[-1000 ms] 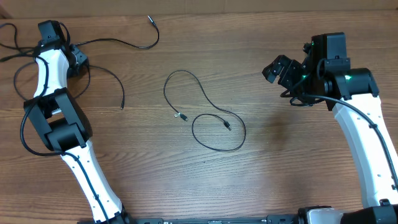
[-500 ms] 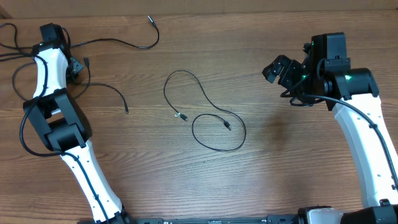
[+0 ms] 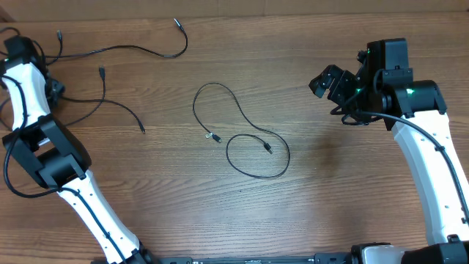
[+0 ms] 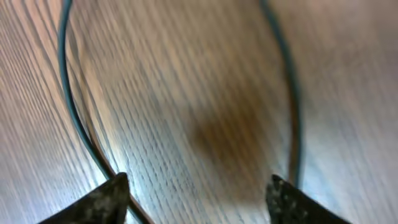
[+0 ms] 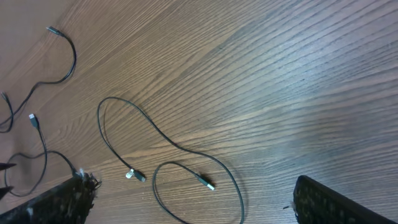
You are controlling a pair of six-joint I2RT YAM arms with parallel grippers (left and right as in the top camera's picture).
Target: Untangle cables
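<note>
Three thin black cables lie apart on the wooden table. One cable (image 3: 139, 50) runs along the far left. A second cable (image 3: 110, 103) curves below it, its plug end (image 3: 101, 71) lying loose. The third cable (image 3: 245, 139) loops at the centre, with both plug ends inside its curve, and shows again as the looped cable (image 5: 180, 149) in the right wrist view. My left gripper (image 4: 199, 196) is open close over the wood, with blurred strands (image 4: 74, 118) outside its fingertips and nothing between them. My right gripper (image 3: 327, 79) hangs open above the table, right of the centre cable.
The left arm (image 3: 22, 73) stands at the table's far left edge, with its own thicker black cord (image 3: 11, 165) looping beside it. The right arm (image 3: 429, 147) rises along the right side. Bare wood spans between the centre cable and the right arm.
The left gripper shut on a strand at the upper left, then opened and let it go. The left arm has swung left to the table's edge. The right arm has stayed still.
</note>
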